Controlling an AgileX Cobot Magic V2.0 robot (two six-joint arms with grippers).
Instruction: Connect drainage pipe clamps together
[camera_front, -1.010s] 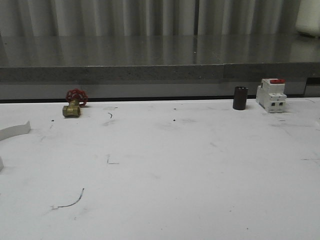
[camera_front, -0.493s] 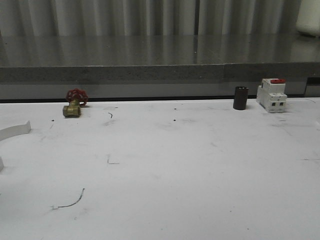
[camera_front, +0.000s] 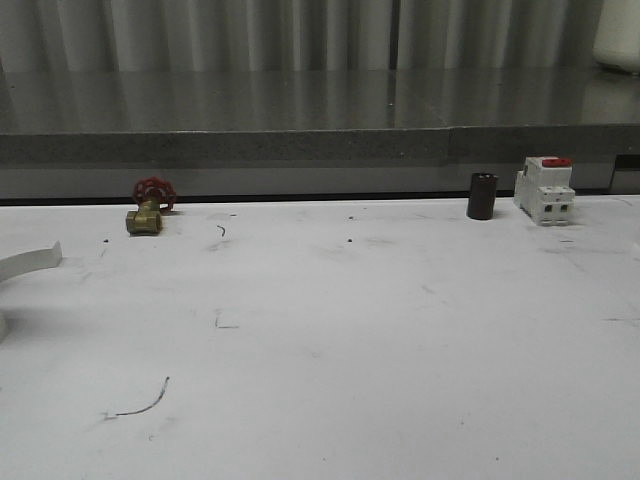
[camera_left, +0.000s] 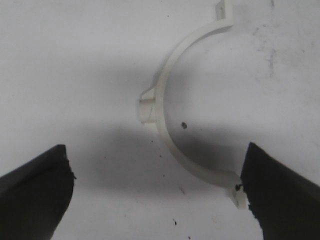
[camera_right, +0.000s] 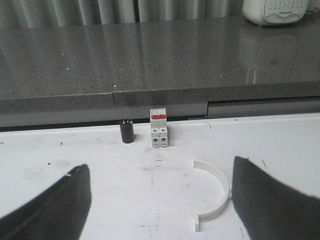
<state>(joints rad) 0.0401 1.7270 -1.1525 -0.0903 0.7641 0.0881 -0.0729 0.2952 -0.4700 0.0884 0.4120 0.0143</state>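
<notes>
Left gripper (camera_left: 155, 195) spread wide over one clamp half (camera_left: 172, 125), nothing held, half flat on white table (camera_left: 75, 60), its far end at 9 o'clock in front view. Right gripper (camera_right: 160, 210) wide too, second clamp half (camera_right: 215, 192) on table beside right finger; breaker (camera_right: 158, 128) and black cylinder (camera_right: 128, 131) at 12

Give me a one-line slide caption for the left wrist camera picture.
Open left gripper hovering over one white half-ring pipe clamp lying flat on the white table.
</notes>
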